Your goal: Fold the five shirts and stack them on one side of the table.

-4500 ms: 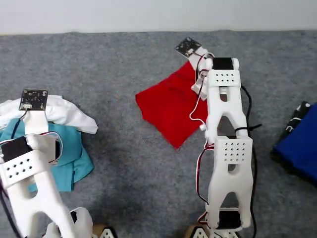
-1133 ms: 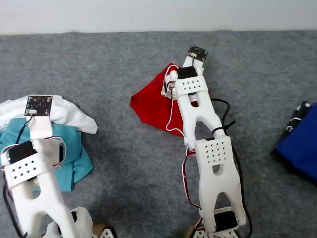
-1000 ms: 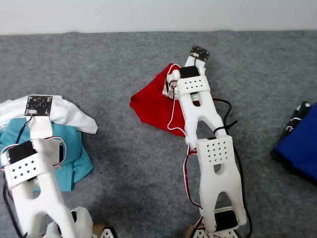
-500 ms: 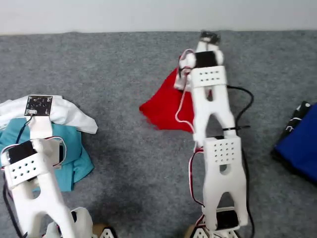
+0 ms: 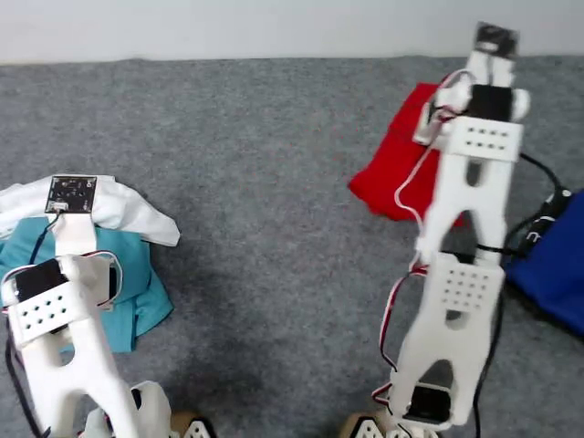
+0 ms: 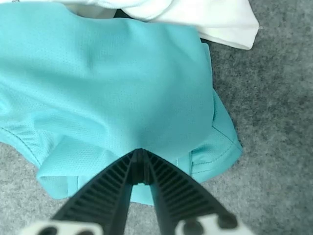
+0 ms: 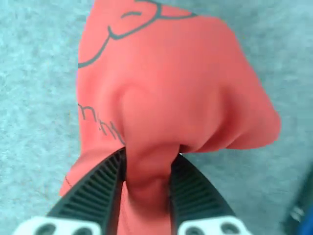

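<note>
Right wrist view: right gripper (image 7: 146, 161) fingers (image 7: 105, 183) clamped on bunched fold of red shirt (image 7: 166, 98), parted only by cloth; dark line print on fabric. High view: grip hidden under arm, shirt at far right of desk (image 5: 274, 182), near blue shirt (image 5: 552, 265). Left gripper (image 6: 142, 155) fingers clenched, empty, over teal shirt (image 6: 112, 83).

Left pile: your front shirt (image 5: 137, 274) is lying at the table's (image 5: 255, 182) left edge, and the rear shirt (image 5: 128, 205) is sitting just behind it, overlapping its far edge.
Left gripper (image 6: 141, 157): it is hanging over your front shirt.
Pinched shirt (image 5: 392, 169): your right gripper (image 7: 147, 161) is holding it at the table's far right, near the back edge.
Edge shirt (image 5: 552, 265): it is lying at the right edge, just right of your right arm and in front of the pinched shirt.
</note>
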`<state>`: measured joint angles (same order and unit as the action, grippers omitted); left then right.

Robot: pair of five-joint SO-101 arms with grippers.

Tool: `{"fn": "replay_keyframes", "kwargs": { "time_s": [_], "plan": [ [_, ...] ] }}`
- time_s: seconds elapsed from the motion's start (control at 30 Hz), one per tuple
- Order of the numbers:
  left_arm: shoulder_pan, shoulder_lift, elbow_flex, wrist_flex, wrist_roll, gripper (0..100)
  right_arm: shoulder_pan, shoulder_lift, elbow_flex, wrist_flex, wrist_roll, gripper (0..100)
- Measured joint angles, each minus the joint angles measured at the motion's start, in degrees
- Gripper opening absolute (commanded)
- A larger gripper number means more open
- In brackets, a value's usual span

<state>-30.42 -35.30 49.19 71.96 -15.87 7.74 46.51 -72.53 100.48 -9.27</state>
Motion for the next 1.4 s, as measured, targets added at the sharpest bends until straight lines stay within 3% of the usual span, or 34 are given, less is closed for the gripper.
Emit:
{"fn": "replay_keyframes", "kwargs": {
  "time_s": [0.27, 0.47, 1.07, 1.4],
  "plan": [
    [0.0, 0.0, 0.2, 0.0, 0.0, 0, 9.1, -18.0, 20.5, 0.0, 7.1, 0.8],
    [0.0, 0.0, 0.4, 0.0, 0.0, 0, 16.0, -23.6, 23.6, 0.0, 12.3, 0.8],
    [0.0, 0.0, 0.4, 0.0, 0.0, 0, 29.5, -23.6, 23.9, 0.0, 18.2, 0.8],
    [0.0, 0.0, 0.4, 1.5, 0.0, 0, 35.5, -16.1, 23.9, -3.7, 20.4, 0.8]
  ]
}}
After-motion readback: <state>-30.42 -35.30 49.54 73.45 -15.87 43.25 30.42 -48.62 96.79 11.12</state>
